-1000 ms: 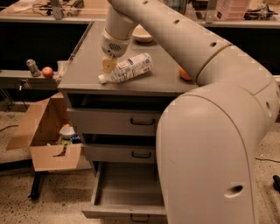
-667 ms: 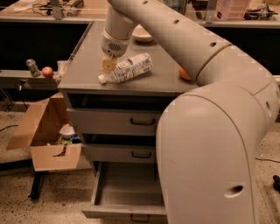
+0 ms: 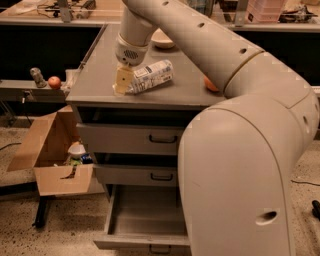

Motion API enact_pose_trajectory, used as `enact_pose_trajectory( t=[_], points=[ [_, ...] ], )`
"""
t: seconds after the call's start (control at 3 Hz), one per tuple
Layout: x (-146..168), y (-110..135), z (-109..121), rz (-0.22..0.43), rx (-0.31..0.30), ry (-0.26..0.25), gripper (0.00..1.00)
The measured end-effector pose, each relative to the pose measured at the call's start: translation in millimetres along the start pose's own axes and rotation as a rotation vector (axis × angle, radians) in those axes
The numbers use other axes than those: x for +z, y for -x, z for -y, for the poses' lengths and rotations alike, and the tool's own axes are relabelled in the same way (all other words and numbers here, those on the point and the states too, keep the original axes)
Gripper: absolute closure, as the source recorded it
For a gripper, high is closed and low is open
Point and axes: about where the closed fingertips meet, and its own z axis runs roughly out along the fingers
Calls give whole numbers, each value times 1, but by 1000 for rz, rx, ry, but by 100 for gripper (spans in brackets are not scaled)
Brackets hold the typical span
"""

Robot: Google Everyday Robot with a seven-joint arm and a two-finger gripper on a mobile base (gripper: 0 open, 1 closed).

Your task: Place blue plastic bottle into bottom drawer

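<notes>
Gripper (image 3: 124,80) was low over the left part of the grey cabinet top (image 3: 97,70), pointing down from the wrist and touching the left end of the blue plastic bottle (image 3: 151,76). From this angle it could not be told whether the gripper was spread or clamped on the bottle. The bottle lay on its side on the cabinet top, label facing up, its right end tilted a little toward the back. The big beige arm (image 3: 240,125) filled the right half of the view and hid the cabinet's right side. An orange (image 3: 209,84) was on the top near the right, half hidden by the arm. A pale dish (image 3: 162,39) sat at the back of the top, behind the wrist.

Bottom drawer (image 3: 145,212) was pulled wide open, with only its grey inside showing. Middle drawer (image 3: 142,175) and top drawer (image 3: 130,137) were each out a little way.

An open cardboard box (image 3: 55,180) stood on the speckled floor (image 3: 70,225) left of the cabinet, with some items inside. A red ball (image 3: 54,82) sat on a low shelf (image 3: 17,91) farther left. Cluttered benches (image 3: 60,10) ran along the back.
</notes>
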Motion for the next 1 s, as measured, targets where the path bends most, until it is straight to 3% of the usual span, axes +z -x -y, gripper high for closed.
enact_pose_trajectory(
  t=[0.33, 0.67, 1.0],
  points=[
    [0, 0, 0, 0, 0, 0, 0],
    [0, 0, 0, 0, 0, 0, 0],
    [-10, -13, 21, 25, 22, -96, 0]
  ],
)
